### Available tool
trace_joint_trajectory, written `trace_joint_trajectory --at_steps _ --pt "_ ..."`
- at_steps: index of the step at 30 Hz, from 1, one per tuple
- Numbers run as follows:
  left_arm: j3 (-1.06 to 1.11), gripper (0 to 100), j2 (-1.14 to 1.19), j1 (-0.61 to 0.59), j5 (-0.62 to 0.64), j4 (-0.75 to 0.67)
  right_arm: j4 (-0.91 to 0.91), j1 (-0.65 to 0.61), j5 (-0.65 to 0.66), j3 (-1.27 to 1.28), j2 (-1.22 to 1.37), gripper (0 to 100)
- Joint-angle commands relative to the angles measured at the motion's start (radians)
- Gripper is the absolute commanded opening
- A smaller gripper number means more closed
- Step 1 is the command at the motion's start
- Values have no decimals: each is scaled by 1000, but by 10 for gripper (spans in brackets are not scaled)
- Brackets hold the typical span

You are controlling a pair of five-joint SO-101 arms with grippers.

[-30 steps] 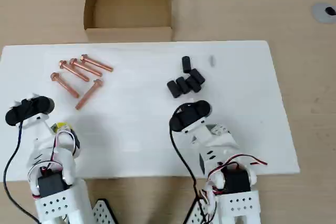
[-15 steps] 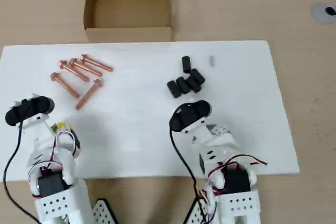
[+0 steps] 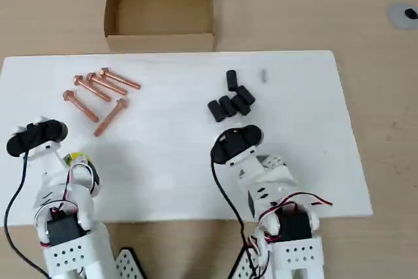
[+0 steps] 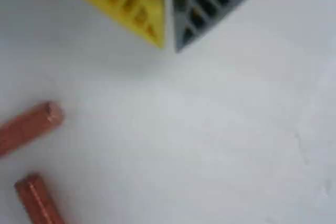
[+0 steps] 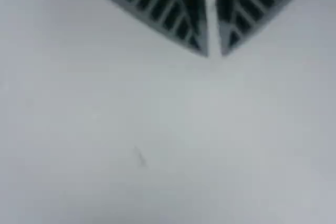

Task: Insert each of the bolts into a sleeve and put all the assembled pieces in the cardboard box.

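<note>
- The left pincer (image 4: 169, 43) is seen with its yellow and grey fingers brought together, nothing between them, poised just above the white sheet (image 3: 294, 129).
- The right pincer (image 5: 212, 51) is likewise closed down to a hairline gap and holds nothing.
- Two shank ends of the bolts (image 3: 98, 96) are noted near the left pincer. The group lies on the sheet's left part, some bolts touching.
- Risk: a grasp on one bolt is likely to nudge its neighbours, and round shanks may roll on the smooth sheet.
- The sleeves (image 3: 232, 99) are found in a tight black cluster just beyond the right arm. One may be knocked away when another is picked.
- Risk: a tilted grip on either piece could cause misalignment or jamming at insertion.
- The cardboard box (image 3: 160, 11) is set on the table (image 3: 379, 96) behind the sheet, with nothing in it. A loosely seated bolt may slip out in transit.
</note>
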Motion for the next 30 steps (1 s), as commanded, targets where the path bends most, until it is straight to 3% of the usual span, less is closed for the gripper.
trace_joint_trajectory --at_steps 1,30 --pt "-6 15 -8 9 -6 -15 2 16 6 -4 -113 11" --pt "-2 13 -8 60 -8 -46 2 21 6 -16 -111 12"
